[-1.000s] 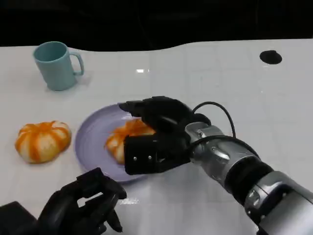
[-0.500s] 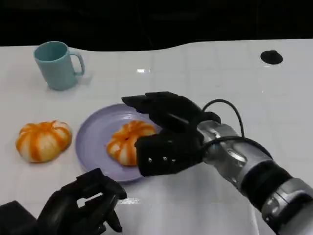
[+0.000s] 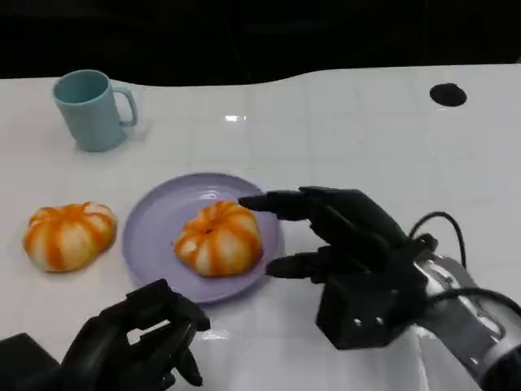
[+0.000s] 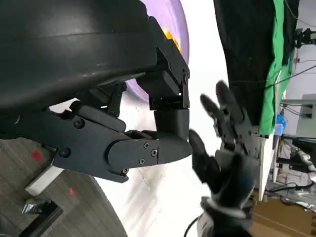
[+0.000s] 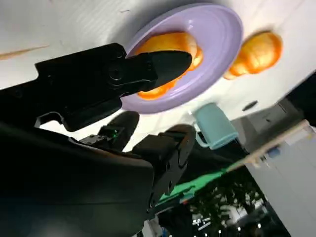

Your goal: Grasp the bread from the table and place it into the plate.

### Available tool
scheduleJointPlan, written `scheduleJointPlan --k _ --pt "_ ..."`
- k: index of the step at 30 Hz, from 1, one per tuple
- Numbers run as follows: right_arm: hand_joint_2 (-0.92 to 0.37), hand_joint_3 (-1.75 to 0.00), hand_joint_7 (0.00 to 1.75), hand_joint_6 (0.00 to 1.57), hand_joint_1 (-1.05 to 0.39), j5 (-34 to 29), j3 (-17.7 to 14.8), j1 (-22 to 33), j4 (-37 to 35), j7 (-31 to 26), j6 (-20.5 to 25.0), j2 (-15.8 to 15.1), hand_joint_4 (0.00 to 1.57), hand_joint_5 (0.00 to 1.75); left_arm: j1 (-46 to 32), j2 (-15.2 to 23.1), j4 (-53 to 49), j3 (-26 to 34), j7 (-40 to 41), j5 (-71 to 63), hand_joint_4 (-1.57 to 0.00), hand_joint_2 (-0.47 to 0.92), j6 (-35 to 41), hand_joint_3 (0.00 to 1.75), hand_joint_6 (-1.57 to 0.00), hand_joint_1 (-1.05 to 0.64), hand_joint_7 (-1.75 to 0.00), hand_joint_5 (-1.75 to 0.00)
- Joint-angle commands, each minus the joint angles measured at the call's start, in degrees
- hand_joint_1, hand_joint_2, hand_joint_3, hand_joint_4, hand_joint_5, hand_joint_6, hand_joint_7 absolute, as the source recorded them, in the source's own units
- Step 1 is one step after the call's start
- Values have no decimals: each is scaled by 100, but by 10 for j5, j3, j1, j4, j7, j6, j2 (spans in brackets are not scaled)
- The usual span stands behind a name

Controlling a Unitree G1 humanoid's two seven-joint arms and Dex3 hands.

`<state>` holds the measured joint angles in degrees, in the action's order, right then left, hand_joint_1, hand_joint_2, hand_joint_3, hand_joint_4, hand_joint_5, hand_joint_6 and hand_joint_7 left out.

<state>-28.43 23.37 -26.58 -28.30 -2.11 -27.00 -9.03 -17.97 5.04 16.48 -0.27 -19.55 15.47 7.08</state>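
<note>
The left hand (image 3: 134,346) sits nearest, its fingers curled in on nothing. The right hand (image 3: 350,252) holds nothing, fingers spread apart. Just beyond its fingertips (image 3: 254,202) the bread (image 3: 218,236) lies on the purple plate (image 3: 155,213), free of the hand. Past the plate's far side from those fingers lies a second bread (image 3: 67,235) on the table (image 3: 366,138), and farther off a teal mug (image 3: 88,108).

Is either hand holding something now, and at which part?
Nothing is held. The right hand is open beside the plate; the left hand is curled, holding nothing.
</note>
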Motion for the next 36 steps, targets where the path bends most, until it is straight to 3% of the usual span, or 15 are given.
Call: scheduleJointPlan --k 1,4,8,10,12,18,24,36 --pt "-91 -16 31 82 -44 41 -33 43 52 11 -17 -17 69 109 0 8 0 6 -2 5 -70 92 -2 45 -70 -45 -124 -164" --pt "-87 -24 43 91 -38 59 -45 67 75 23 -29 -24 75 127 -1 7 2 6 -1 9 -70 92 5 45 -70 -45 -124 -163" --pt "-54 -88 80 91 -28 90 -62 97 96 43 -34 -30 81 149 0 9 3 4 1 8 -70 92 6 43 -70 -46 -124 -163" --pt "-46 -108 95 92 -23 101 -70 112 105 51 -42 -35 85 160 2 10 2 4 0 7 -70 92 4 43 -70 -46 -124 -163" --pt "-42 -118 104 93 -21 108 -77 124 113 57 -49 -39 88 163 3 10 1 4 -1 9 -70 92 3 43 -69 -46 -125 -164" --pt "-37 -126 116 90 -24 116 -101 166 161 71 -36 -55 91 174 2 8 3 5 2 10 -70 92 8 43 -69 -46 -125 -163" --pt "-37 -126 127 90 -29 109 -131 230 253 78 25 -65 95 175 1 10 6 6 1 11 -70 92 11 42 -69 -46 -125 -163" --pt "-35 -128 138 88 -17 99 -163 314 346 82 79 -78 97 175 -8 13 4 5 -2 14 -69 92 3 43 -70 -45 -123 -163"
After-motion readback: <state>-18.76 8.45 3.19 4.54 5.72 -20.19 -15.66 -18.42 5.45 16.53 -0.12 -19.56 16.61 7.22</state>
